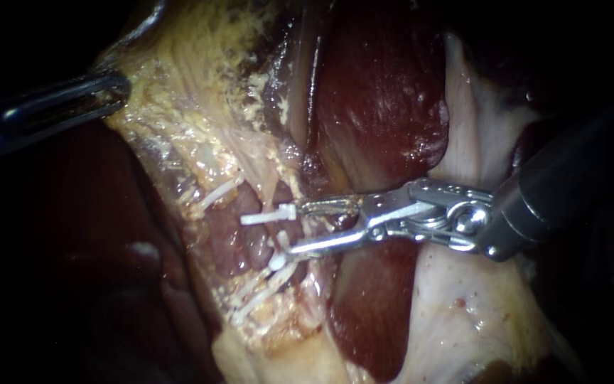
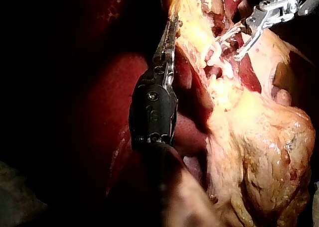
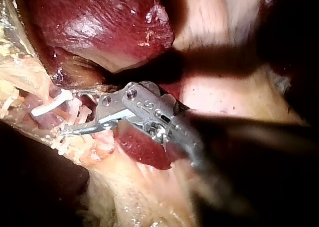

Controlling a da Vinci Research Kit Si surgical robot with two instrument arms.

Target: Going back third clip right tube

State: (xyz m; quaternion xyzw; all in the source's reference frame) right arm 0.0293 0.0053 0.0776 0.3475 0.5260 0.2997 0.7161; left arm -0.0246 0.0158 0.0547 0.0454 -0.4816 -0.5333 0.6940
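Endoscope view: the right instrument [image 1: 293, 229] is seen with its jaws parted to a moderate gap, and nothing is gripped between them. A white clip [image 1: 268, 215] lies just off the tip of the upper jaw, set crosswise on a pinkish tube [image 1: 250, 238]. Whether this is the right tube cannot be told. The tip of the lower jaw is placed near the upper end of two further clips [image 1: 257, 297], which lie side by side below. One more slanted clip [image 1: 220, 192] is seen above and to the left, apart from the jaws.

Behind the open jaws, a dark red lobe of liver [image 1: 378, 92] is seen above the instrument's wrist, and a second red fold below it. Pale smooth tissue [image 1: 463, 306] lies under the shaft.

Well apart, at the upper left, the left instrument [image 1: 111, 91] is closed on the edge of the yellow fatty tissue [image 1: 179, 85], which is drawn taut toward it.

In the right wrist view the same gap is shown between the jaws, with the white clip just ahead of the upper one.
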